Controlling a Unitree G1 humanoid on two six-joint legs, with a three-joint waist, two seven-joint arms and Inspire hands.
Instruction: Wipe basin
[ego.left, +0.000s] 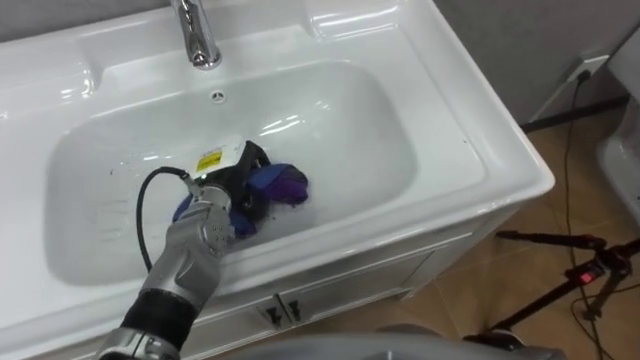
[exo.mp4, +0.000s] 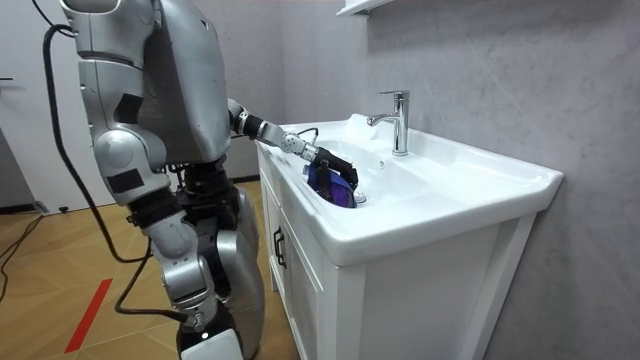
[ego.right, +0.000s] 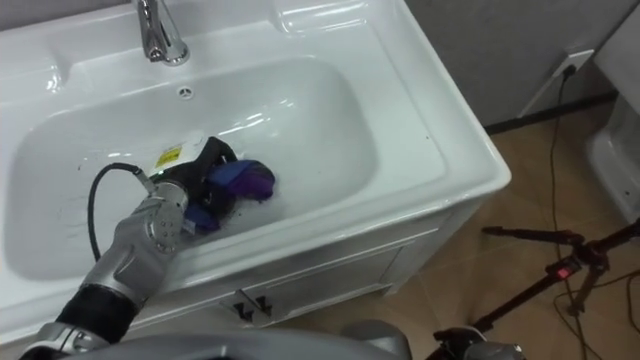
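Basin (ego.left: 390, 140) wipe looks mid-stroke. Nearest: left arm comes over front rim from lower left. Left hand (ego.left: 232, 185) low on basin floor, fingers clamped on bunched blue-purple cloth (ego.left: 280, 184). Cloth sticks out to hand's right, touching floor. Basin's long axis runs left-right; most bare floor lies rightward. Farther back: overflow hole (ego.left: 217, 96), faucet (ego.left: 198, 35).

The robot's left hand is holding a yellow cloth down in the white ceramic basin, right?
Not yellow: the left eye view shows a blue and purple cloth. The left hand does hold it down in the white ceramic basin.
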